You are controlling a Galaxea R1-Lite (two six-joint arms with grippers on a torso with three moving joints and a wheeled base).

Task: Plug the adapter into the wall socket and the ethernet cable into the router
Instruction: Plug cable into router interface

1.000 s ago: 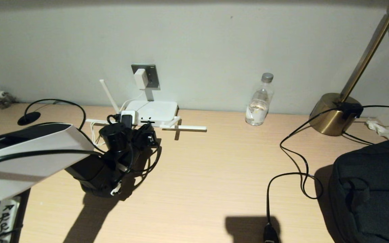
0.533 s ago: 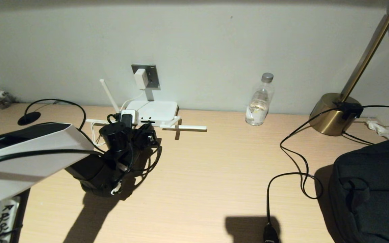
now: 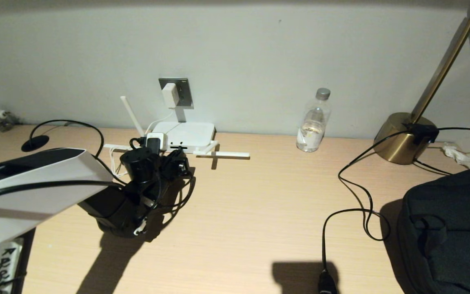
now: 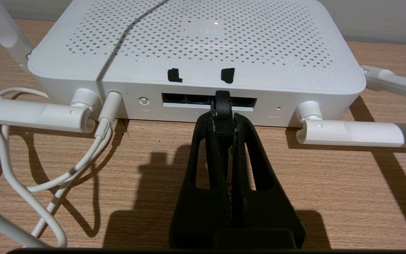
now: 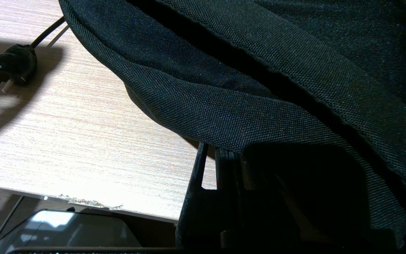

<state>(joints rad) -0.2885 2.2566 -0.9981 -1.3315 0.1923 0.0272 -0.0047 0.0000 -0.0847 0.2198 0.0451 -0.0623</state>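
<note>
The white adapter (image 3: pixel 169 94) sits in the grey wall socket (image 3: pixel 182 92), and its thin white cord (image 4: pixel 65 173) runs down to the router. The flat white router (image 3: pixel 186 134) lies on the desk below the socket, with dark ports (image 4: pixel 189 98) on its front edge. My left gripper (image 4: pixel 223 118) is shut on the black boot of the ethernet cable (image 4: pixel 223 106), whose tip is at the port row, to the right of its middle. The clear plug itself is hidden. In the head view the left gripper (image 3: pixel 178 157) is right in front of the router. My right gripper (image 5: pixel 229 155) is parked under a dark bag.
White antennas (image 3: pixel 222 154) lie across the desk on both sides of the router. A water bottle (image 3: pixel 313 122) and a brass lamp base (image 3: pixel 402 139) stand at the back right. The lamp's thin black cord (image 3: pixel 353 192) ends in a plug (image 5: pixel 11 68). A dark bag (image 3: pixel 447 228) fills the front right.
The left arm has edged very slightly toward the router, still holding the cable. Nothing else has moved.
</note>
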